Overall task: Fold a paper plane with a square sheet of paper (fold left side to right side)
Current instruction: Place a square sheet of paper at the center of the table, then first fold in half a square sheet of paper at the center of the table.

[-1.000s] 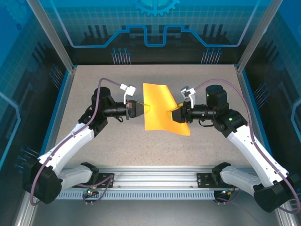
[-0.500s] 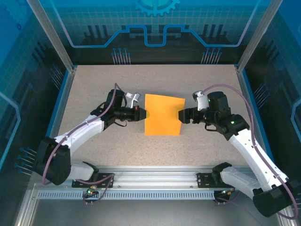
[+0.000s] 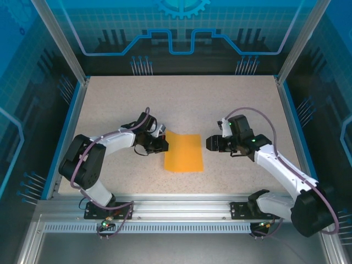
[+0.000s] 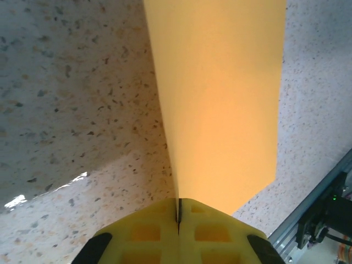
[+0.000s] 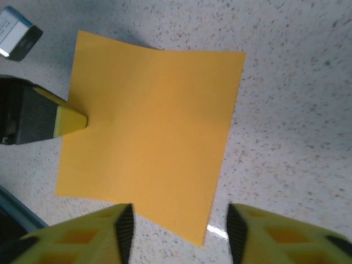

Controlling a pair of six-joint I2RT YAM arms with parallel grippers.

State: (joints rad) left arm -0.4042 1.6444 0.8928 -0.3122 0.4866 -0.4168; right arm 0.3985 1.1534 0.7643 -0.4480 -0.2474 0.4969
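The square sheet of paper [image 3: 184, 152] is plain bright orange and lies nearly flat on the speckled table, a little near of centre. My left gripper [image 3: 164, 146] is shut on the sheet's left edge; in the left wrist view the yellow fingertips [image 4: 177, 212] pinch the thin edge and the sheet [image 4: 220, 99] stretches away from them. My right gripper [image 3: 208, 144] stands open just off the sheet's right edge, apart from it. In the right wrist view its fingers [image 5: 124, 231] flank the sheet's near corner [image 5: 201, 236], and the left gripper [image 5: 69, 121] shows at the far edge.
A metal rail [image 3: 181, 212] with both arm bases runs along the near edge. Blue side walls [image 3: 65, 132] and corner posts [image 3: 291, 44] bound the table [image 3: 181, 99], which has open surface behind the sheet.
The sheet has come down from a raised, curled hold to lie flat, closer to the rail. My right gripper has let go of it and drawn back. Both arms have lowered.
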